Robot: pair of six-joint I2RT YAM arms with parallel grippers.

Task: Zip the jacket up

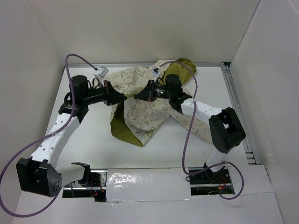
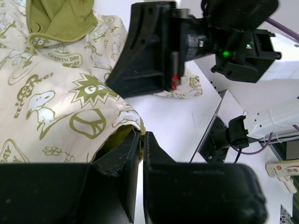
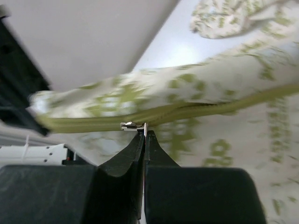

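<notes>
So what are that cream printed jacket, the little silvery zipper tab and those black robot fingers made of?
The cream jacket with olive-green prints looks like soft matte woven fabric, probably cotton: it creases and drapes. The small silvery zipper pull seems metal, since it glints. The black wedge-shaped fingers pinching it look like matte hard plastic, though I can't be sure.

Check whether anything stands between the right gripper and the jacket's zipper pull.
Nothing visible does. In the right wrist view, the right gripper is shut directly on the metal zipper pull at the green zipper edge of the jacket, with nothing lying between them.
</notes>
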